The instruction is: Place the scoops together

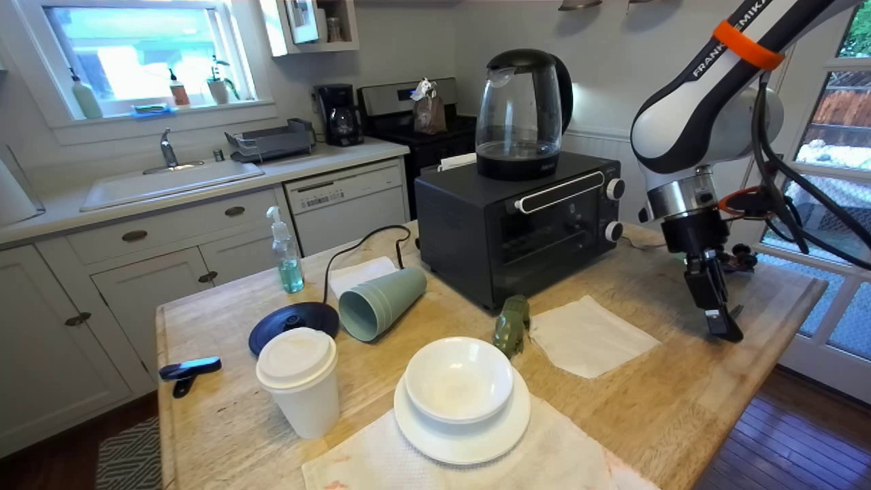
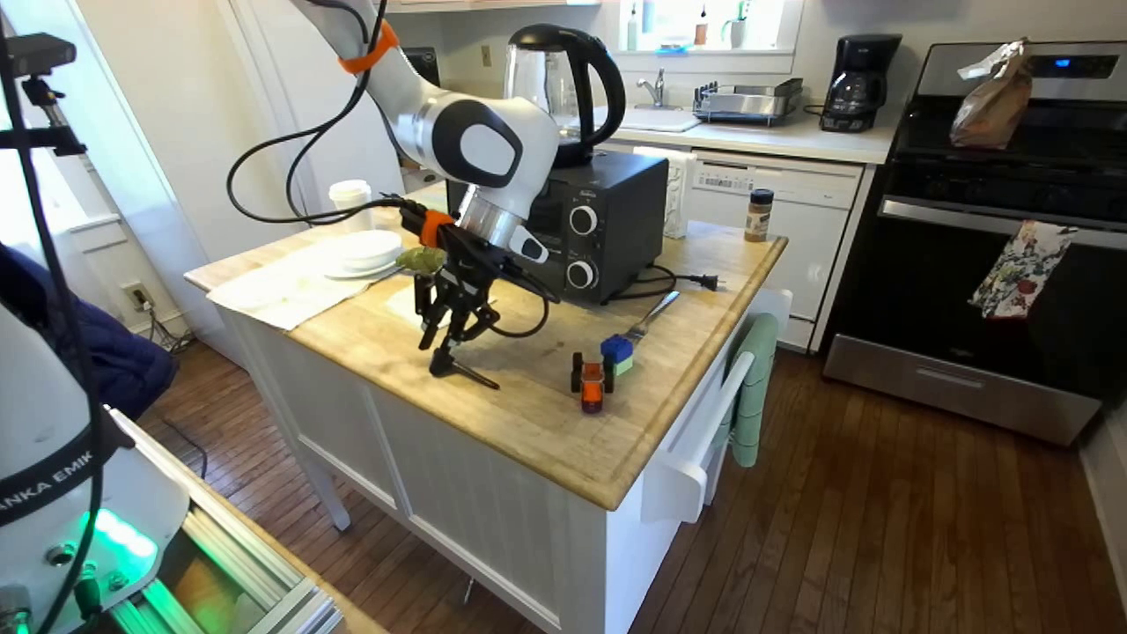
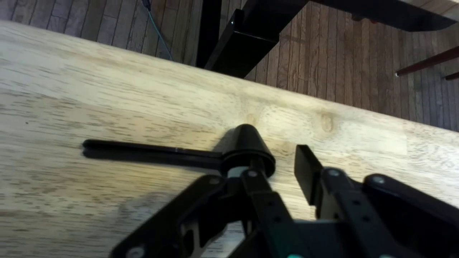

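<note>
A black scoop [image 3: 247,143] lies on the wooden table near its edge, bowl tilted on its side with the mouth toward my gripper. Its flat handle [image 3: 154,154] points left in the wrist view. The handle looks doubled; I cannot tell whether it is one scoop or two nested. The scoop also shows in both exterior views [image 1: 729,331] [image 2: 443,363], under the gripper. My gripper [image 3: 281,166] is open, with table visible between the fingers. One finger's tip is at or inside the bowl's mouth; the other finger is apart, to the right. No separate scoop is clearly visible.
The table edge [image 3: 215,73] runs close beyond the scoop. A toaster oven [image 1: 517,224] bearing a glass kettle [image 1: 520,116] stands behind. A toy car [image 2: 592,383], blue block [image 2: 616,346] and fork [image 2: 656,313] lie nearby. A white bowl [image 1: 459,379] sits on a plate.
</note>
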`<state>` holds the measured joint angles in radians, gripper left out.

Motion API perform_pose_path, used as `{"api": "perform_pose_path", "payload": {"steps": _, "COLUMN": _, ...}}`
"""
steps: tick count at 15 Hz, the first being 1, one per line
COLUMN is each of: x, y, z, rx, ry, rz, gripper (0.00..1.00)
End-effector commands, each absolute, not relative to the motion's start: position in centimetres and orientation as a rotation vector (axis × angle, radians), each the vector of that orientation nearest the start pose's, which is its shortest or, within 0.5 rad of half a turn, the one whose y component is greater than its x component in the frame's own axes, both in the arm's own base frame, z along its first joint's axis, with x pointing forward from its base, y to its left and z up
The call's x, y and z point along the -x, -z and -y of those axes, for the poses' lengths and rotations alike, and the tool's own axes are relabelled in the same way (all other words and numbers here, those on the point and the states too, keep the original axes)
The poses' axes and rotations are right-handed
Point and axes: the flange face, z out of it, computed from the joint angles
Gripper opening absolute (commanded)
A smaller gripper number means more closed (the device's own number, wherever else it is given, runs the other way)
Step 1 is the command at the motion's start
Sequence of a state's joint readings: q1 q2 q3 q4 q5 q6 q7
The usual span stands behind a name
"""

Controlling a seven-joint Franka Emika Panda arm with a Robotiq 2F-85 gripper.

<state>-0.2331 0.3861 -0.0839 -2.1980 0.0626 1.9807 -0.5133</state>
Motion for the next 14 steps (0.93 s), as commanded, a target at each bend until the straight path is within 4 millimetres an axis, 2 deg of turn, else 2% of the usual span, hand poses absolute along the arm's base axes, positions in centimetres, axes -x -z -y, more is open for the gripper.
{"api": "perform_pose_path", "payload": {"steps": 1, "x": -45.8, "y": -17.5, "z": 14.9, "rx": 2.783, "ry": -0.829, "rz": 0.225, "gripper": 0.01}}
{"api": "perform_pose_path", "payload": {"steps": 8, "x": -45.9, "y": -17.5, "z": 15.1, "rx": 2.811, "ry": -0.825, "rz": 0.245, "gripper": 0.01}}
{"api": "perform_pose_path", "payload": {"steps": 14, "x": -46.5, "y": -19.9, "z": 14.1, "rx": 2.94, "ry": -0.586, "rz": 0.304, "gripper": 0.01}}
